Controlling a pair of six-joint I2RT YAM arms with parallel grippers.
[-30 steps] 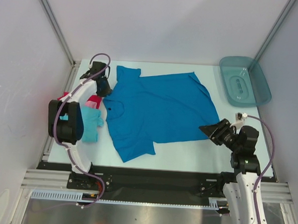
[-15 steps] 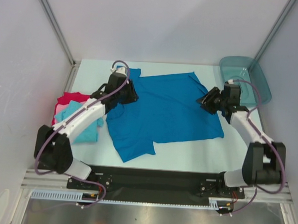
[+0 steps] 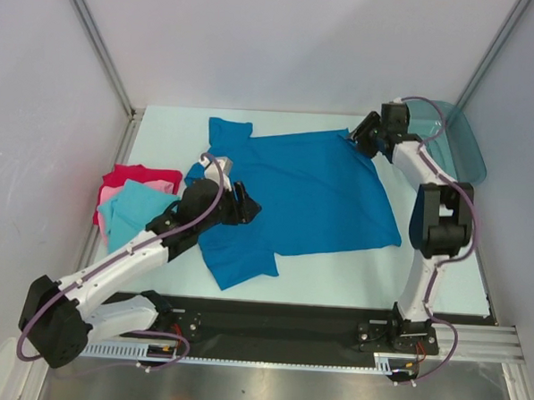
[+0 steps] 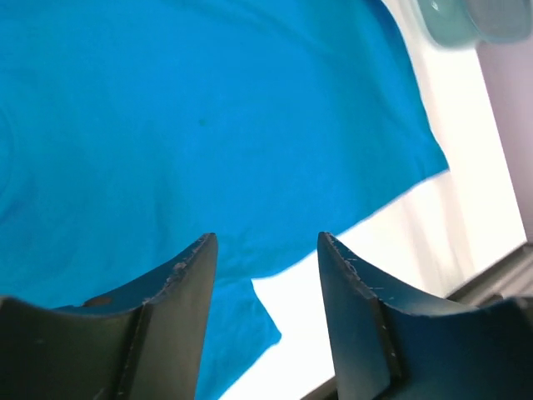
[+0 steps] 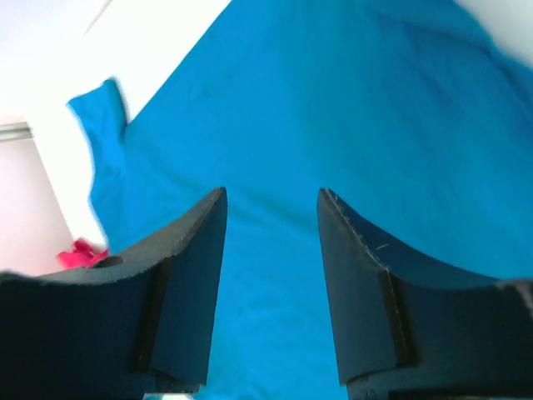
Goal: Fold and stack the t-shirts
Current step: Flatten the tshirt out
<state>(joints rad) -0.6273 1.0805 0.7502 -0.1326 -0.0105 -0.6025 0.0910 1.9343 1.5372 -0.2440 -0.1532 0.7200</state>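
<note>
Lying with bare table [image 3: 353, 276] near and far, the shirt [image 3: 312, 193] is pointing collar-left, long axis sideways; left gripper [image 3: 252, 207] and right gripper [image 3: 356, 138] are hovering part-open, empty.

A teal see-through plastic tray [image 3: 466, 157] sits in the far right corner of the pale table [image 3: 335, 271], with only its right side showing. White wall panels [image 3: 293, 49] close in the table on three sides, with slanted metal posts [image 3: 98, 46] at the far corners. A black strip [image 3: 279, 313] and a silver rail [image 3: 479, 338] run along the near edge
</note>
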